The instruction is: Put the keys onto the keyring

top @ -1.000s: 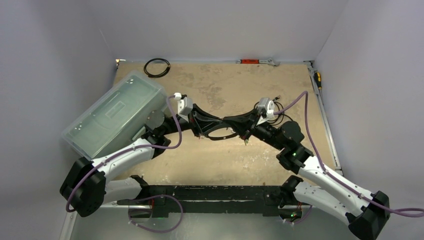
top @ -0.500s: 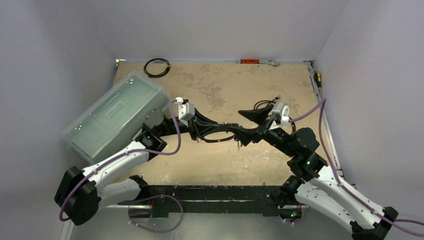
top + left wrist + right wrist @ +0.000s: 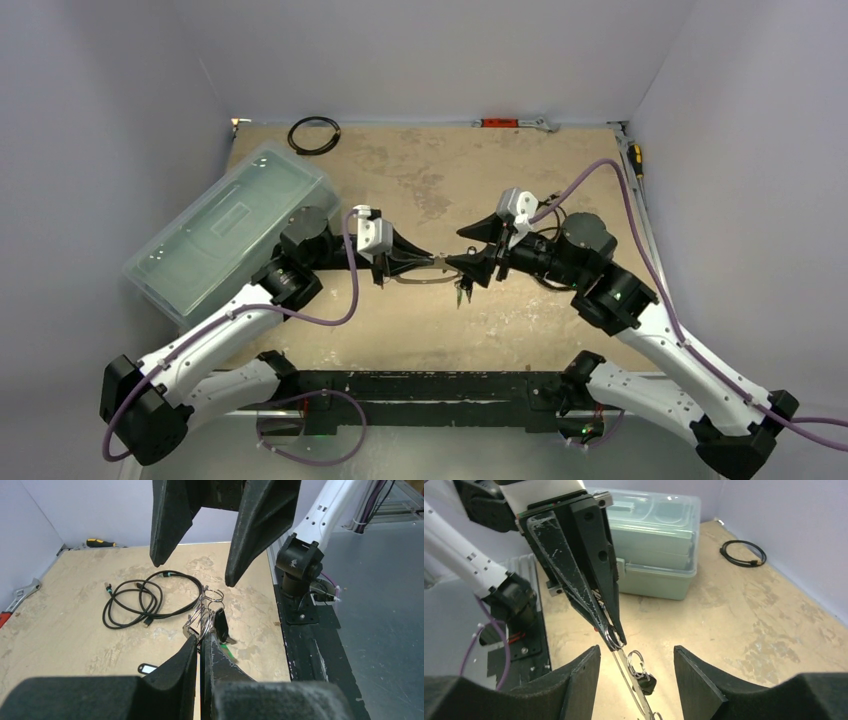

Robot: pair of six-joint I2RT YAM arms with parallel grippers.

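My left gripper (image 3: 430, 262) (image 3: 200, 639) is shut on the keyring (image 3: 202, 614), a thin silvery hoop seen nearly edge-on, held in the air above the table. Small split rings with keys hang from it: one with a black tag (image 3: 220, 624) (image 3: 646, 682) and one with a green tag (image 3: 227, 653). From above, the keys (image 3: 462, 291) dangle below the hoop (image 3: 415, 279). My right gripper (image 3: 455, 248) (image 3: 636, 651) is open, its fingers (image 3: 574, 677) on either side of the hoop (image 3: 626, 672) without touching it. One white-faced tag (image 3: 146, 668) lies on the table.
A pale green lidded box (image 3: 225, 228) (image 3: 659, 540) stands at the left. A black coiled cable ring (image 3: 314, 134) lies at the back, a loose black cable (image 3: 140, 597) on the right side. A wrench (image 3: 515, 123) and a screwdriver (image 3: 635, 158) lie along the edges.
My right gripper, shut at the hoop a second ago, has opened, pulled back and returned open around it. My left gripper has rolled, turning the hoop edge-on, and stays shut.
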